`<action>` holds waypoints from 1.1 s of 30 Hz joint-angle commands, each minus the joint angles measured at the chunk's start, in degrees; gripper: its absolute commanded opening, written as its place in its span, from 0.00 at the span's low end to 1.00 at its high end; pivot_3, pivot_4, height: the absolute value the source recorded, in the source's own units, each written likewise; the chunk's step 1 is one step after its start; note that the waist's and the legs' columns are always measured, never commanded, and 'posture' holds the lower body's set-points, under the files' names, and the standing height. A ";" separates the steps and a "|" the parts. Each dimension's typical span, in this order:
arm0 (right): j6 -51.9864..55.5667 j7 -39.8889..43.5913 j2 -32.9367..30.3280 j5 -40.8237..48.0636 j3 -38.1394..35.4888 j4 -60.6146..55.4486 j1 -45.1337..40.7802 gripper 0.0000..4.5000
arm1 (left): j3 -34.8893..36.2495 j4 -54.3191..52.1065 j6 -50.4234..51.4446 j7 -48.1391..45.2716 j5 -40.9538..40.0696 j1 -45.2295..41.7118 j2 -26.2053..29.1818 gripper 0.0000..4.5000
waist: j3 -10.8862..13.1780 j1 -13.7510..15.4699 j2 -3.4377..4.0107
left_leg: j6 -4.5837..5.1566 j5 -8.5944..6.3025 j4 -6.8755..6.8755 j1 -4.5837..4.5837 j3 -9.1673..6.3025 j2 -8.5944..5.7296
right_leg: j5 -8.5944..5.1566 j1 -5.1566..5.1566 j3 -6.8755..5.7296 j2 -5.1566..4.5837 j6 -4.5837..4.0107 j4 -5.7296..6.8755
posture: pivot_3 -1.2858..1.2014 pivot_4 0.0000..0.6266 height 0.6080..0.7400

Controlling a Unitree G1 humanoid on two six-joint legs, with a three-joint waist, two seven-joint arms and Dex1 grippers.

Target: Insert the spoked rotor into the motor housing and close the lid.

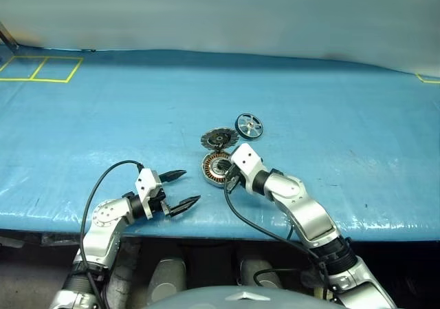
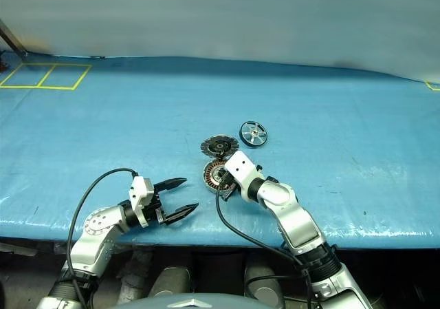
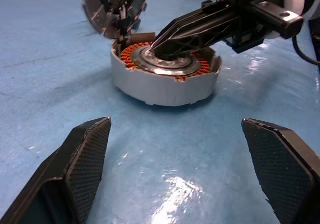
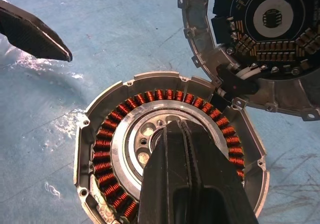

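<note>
1. While it carries all the parts, the blue worktop (image 1: 103, 116) lies under both sets of fingers.
2. Left fingers (image 1: 180, 190) are wide apart, holding nothing, pointing at the motor housing (image 1: 215, 167).
3. Right fingers (image 4: 181, 134) are pressed together, tips over the housing's silver middle.
4. Just past those tips lies the lid (image 1: 219, 140).
5. Beyond it sits the spoked rotor (image 1: 249, 126).
</note>
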 commanded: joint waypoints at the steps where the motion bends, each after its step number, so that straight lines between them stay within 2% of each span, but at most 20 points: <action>1: 1.28 1.03 1.29 2.46 -1.35 0.38 1.54 0.01 | 1.11 -4.42 1.33 0.78 -1.83 -0.24 0.48 1.00 | 0.05 -0.01 -0.05 | 0.00 0.00 0.00 0.00 -0.01 0.01 | -0.01 0.00 -0.01 0.01 0.00 0.00 | 0.52 0.24 1.00; 4: 0.52 0.99 2.34 3.92 -3.09 -0.50 1.46 0.01 | -1.33 -13.06 9.62 5.47 -1.65 -3.12 -0.36 1.00 | 0.31 0.02 -0.20 | 0.00 0.00 0.02 -0.06 -0.03 0.01 | 0.00 -0.02 -0.02 0.01 0.01 0.01 | 0.52 0.24 1.00; 10: 0.04 1.46 2.60 5.49 -4.84 -1.88 1.92 0.01 | -1.45 -19.64 16.51 8.60 -3.49 -4.09 -0.35 1.00 | 0.38 -0.36 -0.20 | 0.01 -0.01 0.01 -0.15 0.01 -0.02 | 0.19 -0.10 0.03 0.00 0.34 -0.01 | 0.52 0.24 1.00; 16: 1.03 2.44 1.66 6.89 -5.46 -4.90 2.90 0.01 | -1.46 -21.14 18.60 8.71 -3.89 -3.97 0.61 1.00 | 0.41 -0.16 -0.19 | 0.01 -0.01 -0.04 -0.40 -0.03 0.02 | 0.18 -0.42 0.00 0.08 0.31 0.08 | 0.52 0.24 1.00; 22: 2.49 4.24 -1.85 8.19 -6.30 -10.24 5.08 0.01 | -0.72 -22.71 20.80 8.26 -4.56 -2.21 2.90 1.00 | 0.47 -0.15 -0.16 | 0.01 -0.01 -0.02 -0.48 0.00 0.01 | 0.18 -0.48 0.02 0.06 0.32 0.06 | 0.52 0.24 1.00; 28: 3.86 4.31 -5.00 10.57 -11.97 -13.02 3.66 0.01 | 0.40 -21.26 20.22 9.09 -3.92 -2.01 3.18 1.00 | 0.50 -0.07 -0.18 | 0.00 -0.01 0.07 -0.48 0.02 0.01 | 0.15 -0.47 0.03 0.06 0.27 0.06 | 0.52 0.24 1.00; 33: 3.87 5.74 -11.38 8.46 -14.36 -10.56 -0.32 0.01 | 1.20 -20.18 19.59 9.78 -3.80 -2.36 2.68 1.00 | 0.51 -0.09 -0.17 | 0.00 -0.01 0.09 -0.48 0.07 0.00 | 0.18 -0.46 0.06 0.04 0.31 0.06 | 0.52 0.24 1.00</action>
